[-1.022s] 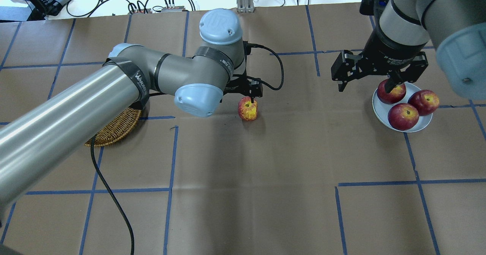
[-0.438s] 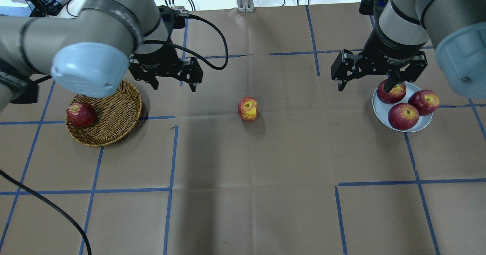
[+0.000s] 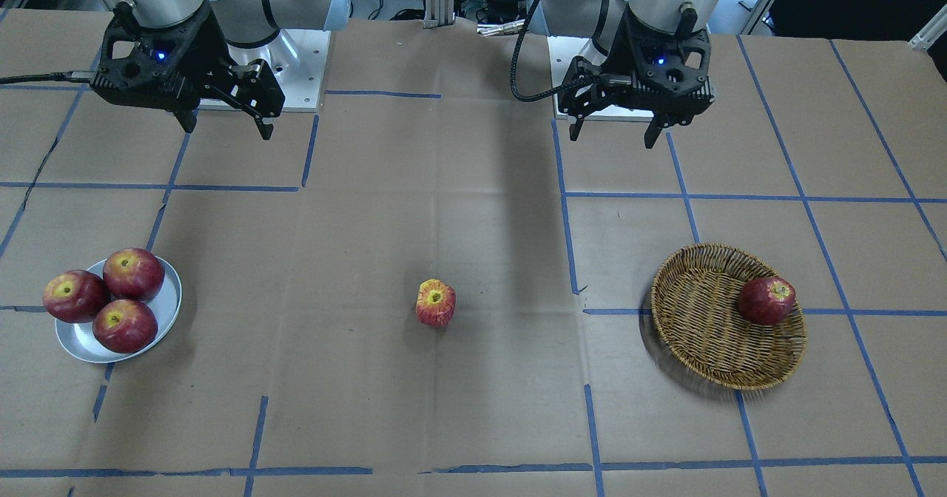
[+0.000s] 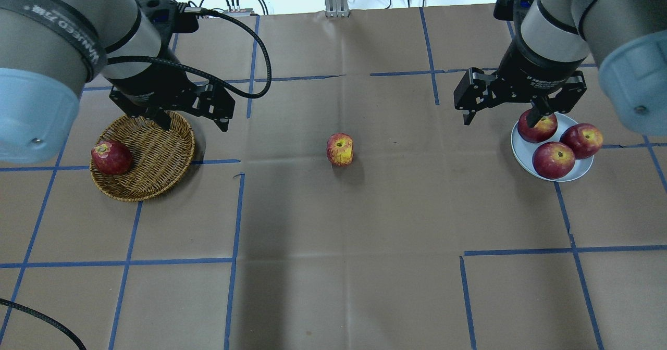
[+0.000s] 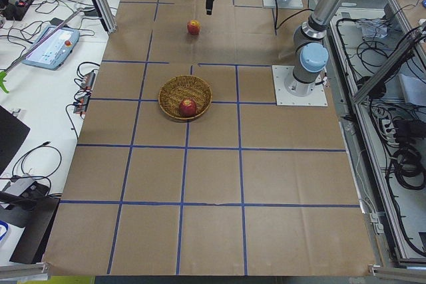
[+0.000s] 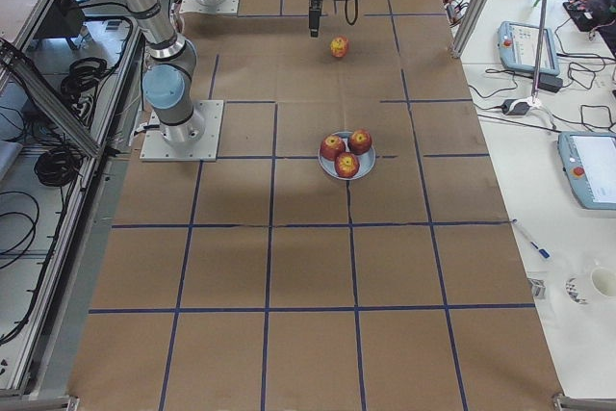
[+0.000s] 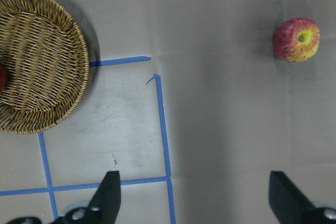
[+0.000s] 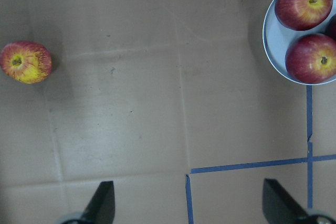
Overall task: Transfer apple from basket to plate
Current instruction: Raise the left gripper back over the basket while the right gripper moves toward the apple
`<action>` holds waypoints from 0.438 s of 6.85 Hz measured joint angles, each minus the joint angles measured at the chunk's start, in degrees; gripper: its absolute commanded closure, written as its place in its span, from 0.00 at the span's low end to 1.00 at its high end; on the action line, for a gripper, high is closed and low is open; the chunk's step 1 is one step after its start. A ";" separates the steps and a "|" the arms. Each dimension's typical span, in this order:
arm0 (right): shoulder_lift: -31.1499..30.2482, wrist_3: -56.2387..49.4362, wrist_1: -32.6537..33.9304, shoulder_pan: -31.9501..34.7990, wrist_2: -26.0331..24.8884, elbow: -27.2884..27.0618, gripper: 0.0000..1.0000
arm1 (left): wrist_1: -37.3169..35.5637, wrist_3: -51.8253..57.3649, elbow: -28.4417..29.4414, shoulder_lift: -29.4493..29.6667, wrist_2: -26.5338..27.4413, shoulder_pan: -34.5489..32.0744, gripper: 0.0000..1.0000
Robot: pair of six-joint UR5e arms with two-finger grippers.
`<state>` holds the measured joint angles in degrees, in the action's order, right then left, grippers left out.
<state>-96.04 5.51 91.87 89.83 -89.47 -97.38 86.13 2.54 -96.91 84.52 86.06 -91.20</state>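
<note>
The apple sits alone on the paper-covered table, stem hollow up. It is about midway between the basket on the robot's left and the plate on its right, and touches neither. The basket holds one dark red apple against its left rim. Three more dark red apples crowd the plate.

From overhead, one finger of the right gripper overlaps a plate apple and seems to touch it. The right wrist view shows otherwise: its fingers are spread wide over bare table and hold nothing, with the plate off to the right and the apple far left. The front-facing view shows both grippers raised clear of the table, though how high is hard to judge.

The left gripper points straight down beside the basket, on the side toward the apple. In the left wrist view its fingers stand wide apart with nothing between them.
</note>
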 measured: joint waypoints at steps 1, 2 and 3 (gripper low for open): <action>-0.04 0.17 0.06 0.01 -0.06 -0.01 0.00 | 0.62 0.66 0.13 0.01 -3.70 1.72 0.01; -0.01 0.47 0.20 0.12 -0.17 0.07 0.00 | 0.70 1.53 0.25 -0.46 -4.90 2.56 0.01; 0.46 0.64 1.30 0.39 0.08 0.16 0.00 | 0.39 3.62 -0.15 -0.66 -3.59 2.95 0.01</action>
<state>-95.57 6.15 93.17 90.22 -89.39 -97.22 86.52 6.16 -97.06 83.86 82.47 -88.25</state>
